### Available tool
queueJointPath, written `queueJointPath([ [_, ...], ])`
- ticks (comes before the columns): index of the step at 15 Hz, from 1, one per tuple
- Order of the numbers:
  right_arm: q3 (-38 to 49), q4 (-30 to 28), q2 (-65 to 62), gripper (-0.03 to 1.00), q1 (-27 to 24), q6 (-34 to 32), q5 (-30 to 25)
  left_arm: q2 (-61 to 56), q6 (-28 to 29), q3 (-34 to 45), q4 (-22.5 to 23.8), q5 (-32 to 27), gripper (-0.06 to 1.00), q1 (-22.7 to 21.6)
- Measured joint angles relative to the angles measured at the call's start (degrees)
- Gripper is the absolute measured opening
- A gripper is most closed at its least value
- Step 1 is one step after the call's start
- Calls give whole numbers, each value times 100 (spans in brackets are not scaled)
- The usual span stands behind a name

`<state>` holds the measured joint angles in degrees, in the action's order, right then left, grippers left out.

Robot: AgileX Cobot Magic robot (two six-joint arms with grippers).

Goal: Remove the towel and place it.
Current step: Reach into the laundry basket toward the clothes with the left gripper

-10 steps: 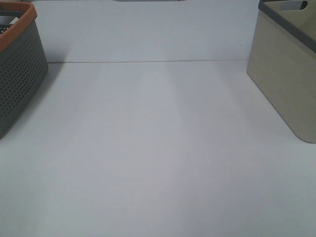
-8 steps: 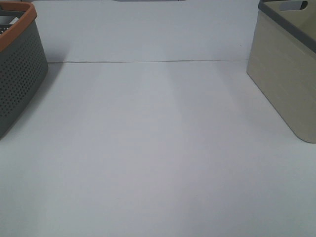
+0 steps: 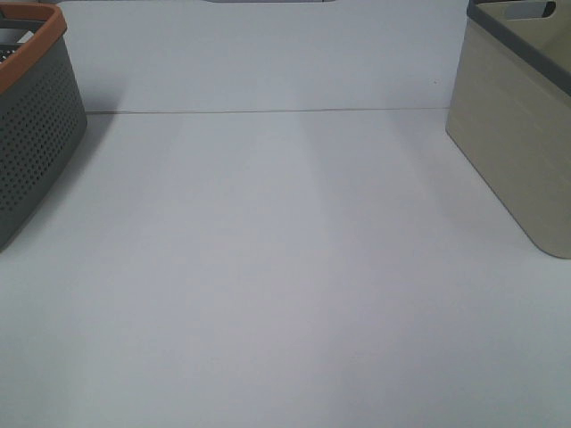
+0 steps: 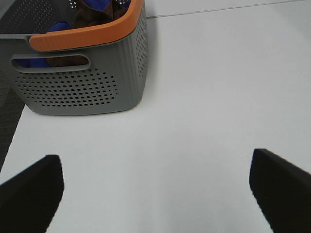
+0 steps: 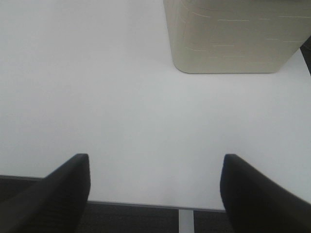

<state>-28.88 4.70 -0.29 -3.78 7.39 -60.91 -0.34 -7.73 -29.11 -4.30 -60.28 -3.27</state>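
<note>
A grey perforated basket with an orange rim (image 3: pixel 31 134) stands at the table's left edge; it also shows in the left wrist view (image 4: pixel 82 73). Blue and brown cloth (image 4: pixel 99 9) lies inside it; I cannot tell which piece is the towel. My left gripper (image 4: pixel 155 187) is open and empty, over the bare table short of the basket. A beige bin with a grey rim (image 3: pixel 522 134) stands at the right; the right wrist view shows its wall (image 5: pixel 233 39). My right gripper (image 5: pixel 155 187) is open and empty near the table's front edge. Neither gripper shows in the exterior view.
The white table (image 3: pixel 285 267) lies between the two containers. A thin seam (image 3: pixel 268 111) runs across its far part. The table's front edge (image 5: pixel 146 204) and dark floor show under the right gripper. The table's left edge (image 4: pixel 14 131) lies beside the basket.
</note>
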Motion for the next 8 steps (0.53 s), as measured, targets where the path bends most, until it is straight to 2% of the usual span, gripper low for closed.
queueJointPath([
  [8,0,0,0,65,0,0,0,0,0,0,0,0,99,0],
])
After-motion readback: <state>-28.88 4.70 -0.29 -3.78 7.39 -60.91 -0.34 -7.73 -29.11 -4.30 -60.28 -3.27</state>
